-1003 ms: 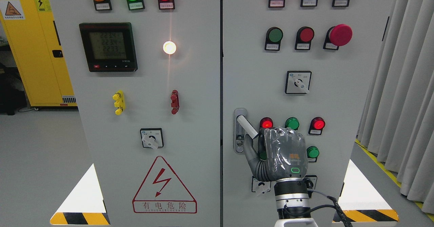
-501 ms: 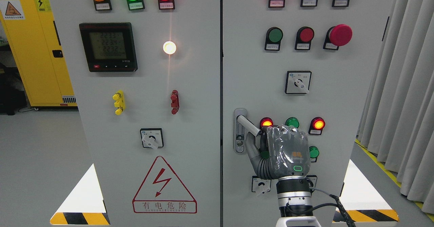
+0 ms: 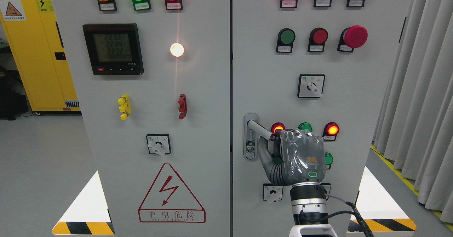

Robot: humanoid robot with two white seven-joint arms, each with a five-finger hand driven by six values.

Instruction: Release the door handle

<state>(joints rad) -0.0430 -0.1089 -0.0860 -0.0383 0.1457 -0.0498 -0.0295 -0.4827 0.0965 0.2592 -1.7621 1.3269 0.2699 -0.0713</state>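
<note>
The grey metal door handle (image 3: 261,130) sits on its lock plate (image 3: 250,148) at the left edge of the right cabinet door (image 3: 354,106). The lever is swung out and slants down to the right. My right hand (image 3: 274,143), covered in a grey plastic-wrapped glove, comes up from the bottom edge. Its curled fingers close over the lever's free end, and the thumb (image 3: 263,155) lies under it. The fingertips are hidden behind the back of the hand. The left arm is out of view.
Around the hand on the right door are red (image 3: 332,129) and green (image 3: 305,126) indicator lights and a small rotary switch (image 3: 272,192). The left door (image 3: 155,106) carries a meter and a warning triangle. Curtains (image 3: 421,88) hang at the right and a yellow cabinet (image 3: 35,52) stands at the far left.
My right hand has shifted slightly right with the lever in it. The lever's free end has swung up and right, so it lies flatter than before.
</note>
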